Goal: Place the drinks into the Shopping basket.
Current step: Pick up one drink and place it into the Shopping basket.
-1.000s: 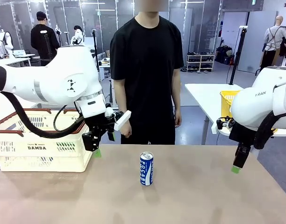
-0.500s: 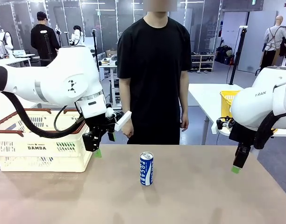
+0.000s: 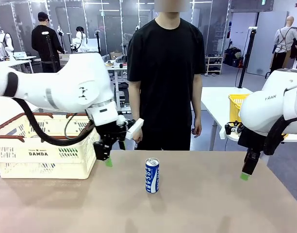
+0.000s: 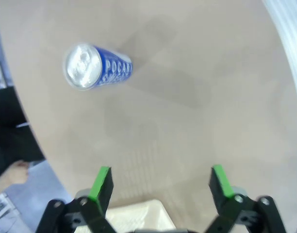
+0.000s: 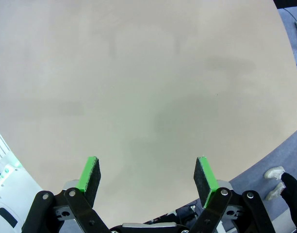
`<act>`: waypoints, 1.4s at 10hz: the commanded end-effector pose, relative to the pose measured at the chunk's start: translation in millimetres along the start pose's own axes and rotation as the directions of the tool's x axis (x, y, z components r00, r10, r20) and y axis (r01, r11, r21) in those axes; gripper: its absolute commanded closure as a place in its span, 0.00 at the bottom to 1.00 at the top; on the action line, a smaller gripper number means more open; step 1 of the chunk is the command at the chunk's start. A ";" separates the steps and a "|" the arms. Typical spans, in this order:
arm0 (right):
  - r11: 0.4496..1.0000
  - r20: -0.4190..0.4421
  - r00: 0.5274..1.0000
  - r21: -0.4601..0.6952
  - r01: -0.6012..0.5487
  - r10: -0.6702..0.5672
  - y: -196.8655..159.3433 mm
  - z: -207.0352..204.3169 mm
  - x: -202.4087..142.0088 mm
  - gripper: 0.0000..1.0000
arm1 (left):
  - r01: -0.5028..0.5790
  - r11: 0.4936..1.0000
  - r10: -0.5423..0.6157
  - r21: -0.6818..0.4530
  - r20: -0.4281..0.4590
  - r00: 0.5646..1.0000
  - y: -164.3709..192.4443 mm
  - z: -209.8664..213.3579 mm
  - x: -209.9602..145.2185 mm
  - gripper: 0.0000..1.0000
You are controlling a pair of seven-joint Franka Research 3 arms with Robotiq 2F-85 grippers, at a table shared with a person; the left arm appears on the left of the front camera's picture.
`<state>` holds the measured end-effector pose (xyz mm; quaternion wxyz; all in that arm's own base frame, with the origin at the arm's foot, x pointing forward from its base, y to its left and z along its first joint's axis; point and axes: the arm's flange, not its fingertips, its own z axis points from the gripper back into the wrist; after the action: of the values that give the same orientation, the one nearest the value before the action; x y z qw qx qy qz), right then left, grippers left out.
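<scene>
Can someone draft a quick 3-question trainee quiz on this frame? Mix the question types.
1. True or false: the blue and white can stands upright on the table, outside the Shopping basket.
2. Which gripper is nearer the can? A) left gripper B) right gripper C) both equally near
3. Fill in: in both wrist views, the jaws of the left gripper and the right gripper stand ____, with nothing between them.

Key: 1 true; 2 A; 3 open
</scene>
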<state>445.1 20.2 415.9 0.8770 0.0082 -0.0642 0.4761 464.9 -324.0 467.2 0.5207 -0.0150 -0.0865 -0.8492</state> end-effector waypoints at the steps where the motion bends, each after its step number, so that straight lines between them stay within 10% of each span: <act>1: 1.000 -0.004 1.000 0.001 -0.001 0.001 -0.2 0.7 -0.9 0.03 | -0.031 0.999 0.030 -0.021 -0.008 1.000 32.9 -7.8 31.6 0.00; 14: 1.000 -0.004 1.000 0.001 -0.001 0.001 -0.2 0.7 -0.9 0.03 | -0.086 0.994 0.079 -0.072 -0.096 0.992 101.4 -54.5 102.3 0.00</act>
<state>445.1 20.3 415.9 0.8770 0.0082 -0.0642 0.4761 509.9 -461.6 436.5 0.5510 -0.0043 -0.0421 -0.8334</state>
